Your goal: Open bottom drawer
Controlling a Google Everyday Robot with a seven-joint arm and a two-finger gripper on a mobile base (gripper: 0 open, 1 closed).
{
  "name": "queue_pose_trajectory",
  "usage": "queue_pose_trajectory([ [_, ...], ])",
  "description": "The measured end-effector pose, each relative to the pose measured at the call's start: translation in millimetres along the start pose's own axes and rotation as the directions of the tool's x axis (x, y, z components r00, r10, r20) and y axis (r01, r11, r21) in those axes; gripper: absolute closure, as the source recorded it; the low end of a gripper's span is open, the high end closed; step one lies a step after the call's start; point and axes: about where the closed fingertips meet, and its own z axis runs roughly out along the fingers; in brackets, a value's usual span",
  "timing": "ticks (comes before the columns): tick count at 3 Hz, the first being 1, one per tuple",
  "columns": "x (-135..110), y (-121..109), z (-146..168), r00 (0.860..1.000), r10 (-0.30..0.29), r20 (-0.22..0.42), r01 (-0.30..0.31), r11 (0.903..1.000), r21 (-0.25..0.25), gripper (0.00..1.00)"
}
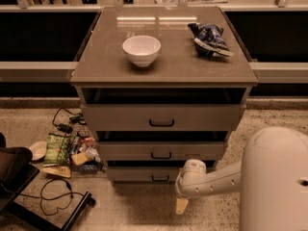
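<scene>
Nearest: robot body (276, 182) fills lower right, arm (219, 179) reaching left from it, low and close to the floor. Gripper (182, 205) hangs from the wrist pointing down, tip just above the speckled floor (144, 211), in front of the cabinet and just right of and below the bottom drawer (132, 173). Cannot tell if gripper is apart or together; it holds nothing that I can see. Low arm pose judged to be for reaching the lowest front. Bottom drawer is the lowest and narrowest of three fronts, down at floor level; its small black handle (160, 178) is near the gripper, not touched. Front looks set back under the middle drawer (125, 151), so judged not pulled out yet. Next move likely needs the gripper raised and shifted left onto the handle. Obstructions: middle front overhangs, little room above the handle. Left on the floor: black stand (14, 170), loose cable (53, 196), green snack bag (57, 147), white plate (37, 149), more packets (84, 155) against the cabinet's left foot; beside the pull path, not in it, as far as I judge. Farther up: top drawer (120, 117), widest. On the cabinet top (96, 66): white bowl (141, 49), blue bag (209, 36), well apart. Behind: a long ledge (33, 70).
</scene>
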Motion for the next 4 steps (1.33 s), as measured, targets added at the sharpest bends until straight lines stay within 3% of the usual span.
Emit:
queue_pose_trajectory([
  [2, 3, -18, 69, 0.995, -0.097, -0.012, 0.098, 0.9943, 0.043, 0.0],
  [4, 9, -68, 102, 0.982, -0.158, -0.099, 0.167, 0.9819, 0.09, 0.0],
])
